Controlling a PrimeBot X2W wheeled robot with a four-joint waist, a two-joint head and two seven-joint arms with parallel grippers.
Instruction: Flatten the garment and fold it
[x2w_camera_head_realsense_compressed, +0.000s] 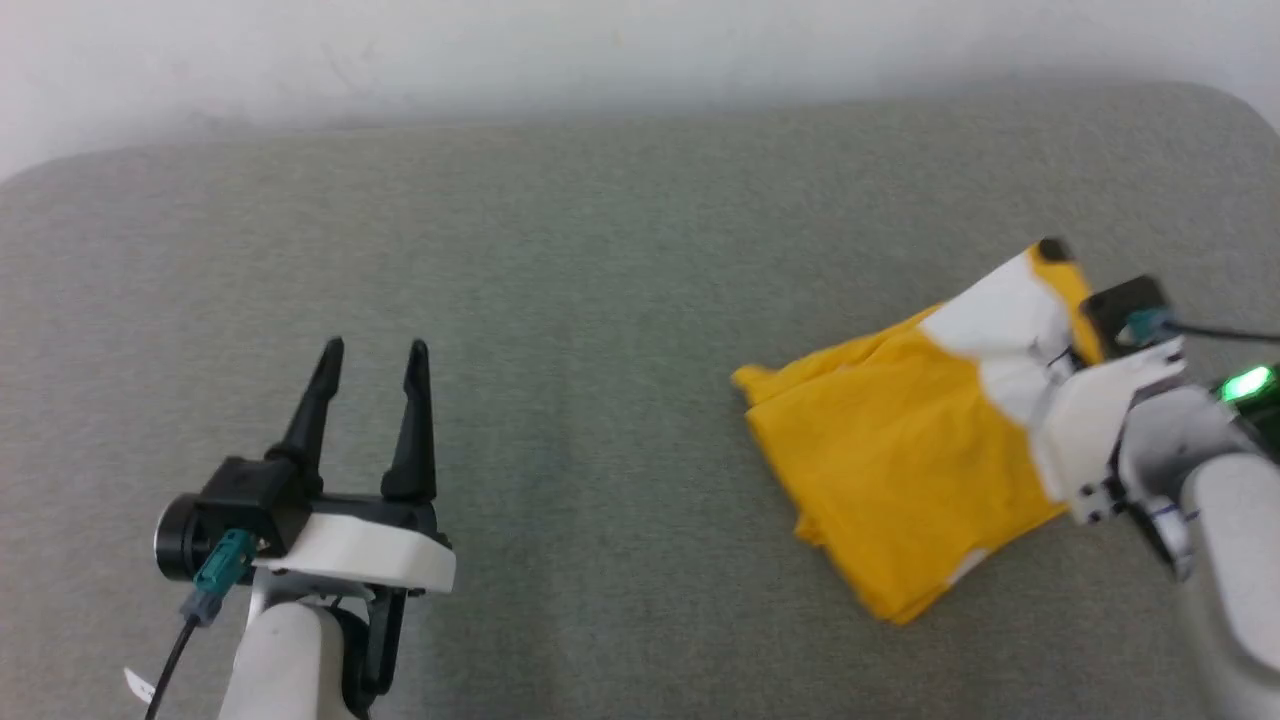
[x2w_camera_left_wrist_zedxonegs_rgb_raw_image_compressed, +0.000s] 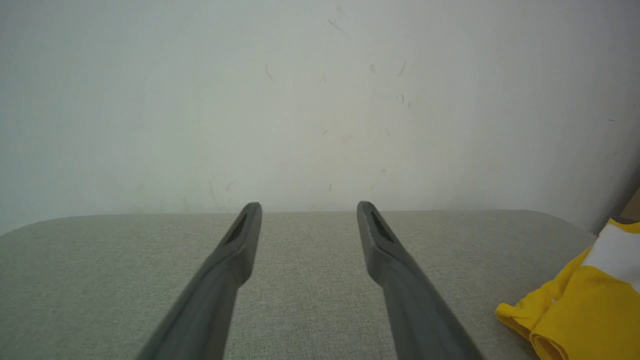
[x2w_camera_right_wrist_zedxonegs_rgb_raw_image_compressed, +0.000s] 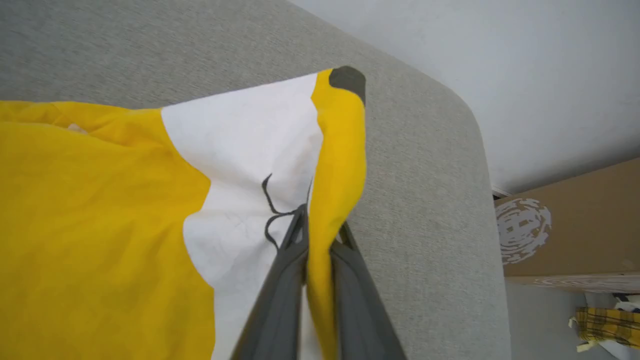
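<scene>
I hold my right fingers (x2w_camera_right_wrist_zedxonegs_rgb_raw_image_compressed: 296, 239) clamped on an edge fold by the white patch (x2w_camera_right_wrist_zedxonegs_rgb_raw_image_compressed: 240, 150) of the shirt (x2w_camera_head_realsense_compressed: 900, 440), which looks limp and light, while my left fingers (x2w_camera_head_realsense_compressed: 412, 420) stand apart, well left of it.

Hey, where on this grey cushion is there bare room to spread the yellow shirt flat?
The widest bare stretch of the cushion lies in the middle, between the open left jaws and the garment, running back to the wall. It is crowded at the right, where the bunched garment lies with the right jaws shut on a fold.
</scene>
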